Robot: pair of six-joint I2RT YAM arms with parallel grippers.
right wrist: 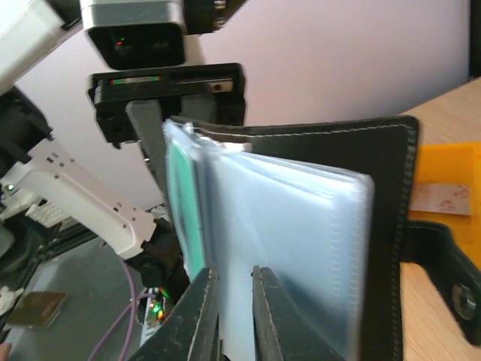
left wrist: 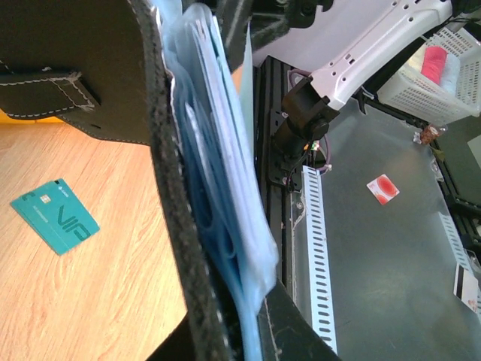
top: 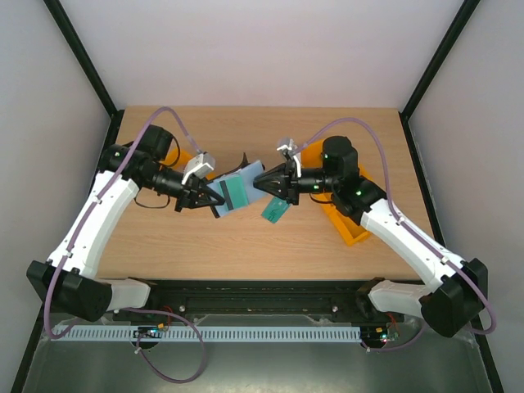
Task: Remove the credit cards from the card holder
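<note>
While one teal credit card (top: 274,213) already lies flat on the counter (top: 246,254), nearest the arm bases, the job looks about half done. Just beyond and above it, the card holder (top: 246,172) hangs open in the air, clamped by its black cover in the closed left gripper (top: 199,196). The right gripper (right wrist: 234,274) meets it from the other side, its fingers a narrow slit apart at the edge of the clear sleeves (right wrist: 301,226); whether they nip anything I cannot tell. A second card (right wrist: 184,218) shows teal in a sleeve just beside them. Next, I judge, the right gripper must pinch that card alone, not its sleeve, and draw it straight out. Farthest back, an orange tray (top: 184,155) peeks from behind the left arm.
</note>
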